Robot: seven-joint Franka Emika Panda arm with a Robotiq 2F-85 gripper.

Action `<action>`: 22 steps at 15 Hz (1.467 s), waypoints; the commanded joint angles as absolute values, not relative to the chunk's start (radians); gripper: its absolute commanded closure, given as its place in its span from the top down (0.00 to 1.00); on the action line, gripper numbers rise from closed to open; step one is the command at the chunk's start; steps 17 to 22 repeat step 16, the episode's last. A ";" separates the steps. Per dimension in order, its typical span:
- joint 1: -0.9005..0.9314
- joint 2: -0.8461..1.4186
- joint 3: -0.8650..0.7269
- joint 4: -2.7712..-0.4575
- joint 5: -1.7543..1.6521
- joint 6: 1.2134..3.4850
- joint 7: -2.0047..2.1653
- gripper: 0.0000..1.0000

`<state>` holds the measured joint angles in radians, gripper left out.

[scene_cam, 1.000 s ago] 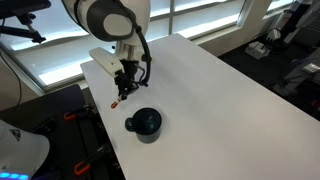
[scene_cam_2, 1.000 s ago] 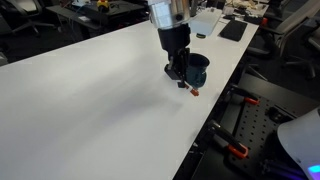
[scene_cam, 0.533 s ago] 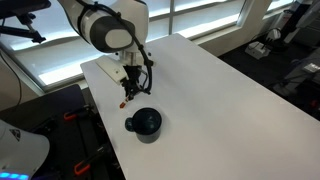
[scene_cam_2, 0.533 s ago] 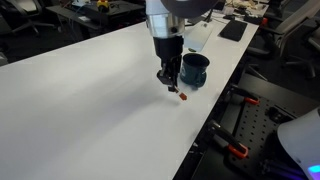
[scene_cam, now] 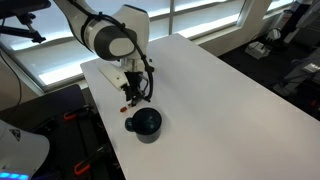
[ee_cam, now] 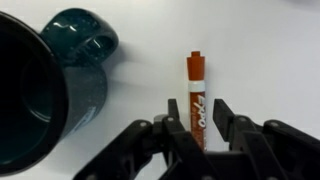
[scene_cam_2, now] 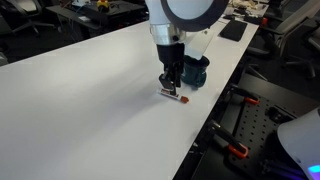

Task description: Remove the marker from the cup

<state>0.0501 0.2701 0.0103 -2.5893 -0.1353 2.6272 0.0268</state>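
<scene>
In an exterior view the arm [scene_cam: 108, 35] reaches down from the far left over the white table [scene_cam: 220, 90]. The pincer [scene_cam: 131, 97] hangs low near the table's left edge. The marker [scene_cam: 124, 103] shows as a small red bit at its tip, out of the cup [scene_cam: 146, 122]. The cup stands upright on the table just nearer than the pincer and apart from it

In an exterior view from the opposite side, the pincer [scene_cam_2: 172, 88] points straight down, close to the table [scene_cam_2: 90, 90]. The marker [scene_cam_2: 177, 97] lies level under it, right at the surface. The cup [scene_cam_2: 196, 70] stands just behind, to the right, near the table edge

In the wrist view the pincer [ee_cam: 198, 108] is open around the marker [ee_cam: 196, 75]. Its dark fingers [ee_cam: 176, 115] stand clear on both sides of the printed lower half, and the red capped end sticks out beyond them. The cup [ee_cam: 50, 100] fills the left side, its dark mouth open and its handle [ee_cam: 85, 35] toward the far side. A strip of bare table [ee_cam: 270, 60] lies between cup and marker
</scene>
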 commanded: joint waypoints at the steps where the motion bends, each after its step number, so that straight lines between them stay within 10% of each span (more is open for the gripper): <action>1: 0.052 0.272 0.003 -2.588 -0.136 2.625 0.026 0.74; 2: 0.050 0.274 0.001 -2.588 -0.136 2.625 0.026 0.57; 5: 0.051 0.275 0.002 -2.588 -0.136 2.625 0.025 0.74; 22: 0.051 0.275 0.002 -2.588 -0.136 2.625 0.025 0.74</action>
